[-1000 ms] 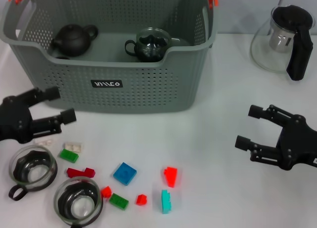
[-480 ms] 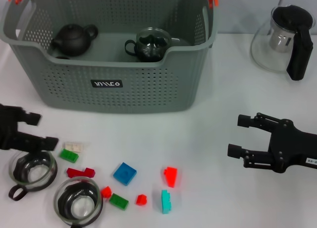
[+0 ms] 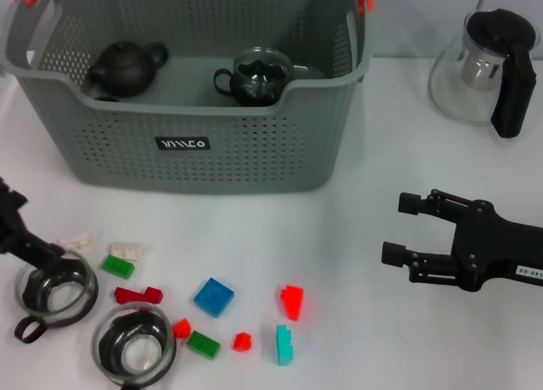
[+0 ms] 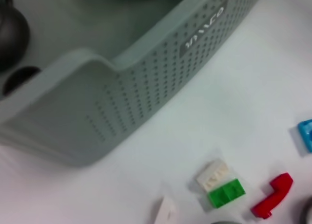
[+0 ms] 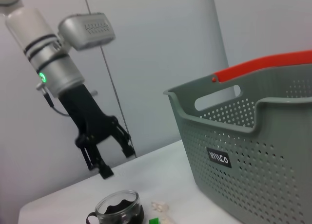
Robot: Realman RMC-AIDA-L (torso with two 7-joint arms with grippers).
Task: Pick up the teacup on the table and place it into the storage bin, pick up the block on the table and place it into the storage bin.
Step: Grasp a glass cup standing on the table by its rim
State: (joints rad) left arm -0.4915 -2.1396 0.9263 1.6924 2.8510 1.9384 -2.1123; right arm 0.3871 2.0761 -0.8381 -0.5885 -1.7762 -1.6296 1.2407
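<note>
The grey storage bin (image 3: 195,144) stands at the back left and holds a dark teapot (image 3: 125,66) and a glass teacup (image 3: 257,75). Two glass teacups (image 3: 53,290) (image 3: 133,346) stand on the table at the front left. Several blocks lie near them, among them blue (image 3: 214,296), red (image 3: 293,302) and teal (image 3: 285,343) ones. My left gripper (image 3: 24,234) is open at the far left edge, just above the leftmost teacup; the right wrist view shows it (image 5: 116,159) open over that cup (image 5: 117,209). My right gripper (image 3: 397,229) is open and empty, right of the blocks.
A glass teapot with a black handle (image 3: 488,68) stands at the back right. The left wrist view shows the bin wall (image 4: 97,102) with white (image 4: 213,174), green (image 4: 225,192) and red (image 4: 273,197) blocks on the table beside it.
My left gripper has moved left and down, from in front of the bin to just above the leftmost teacup. My right gripper has shifted a little to the left.
</note>
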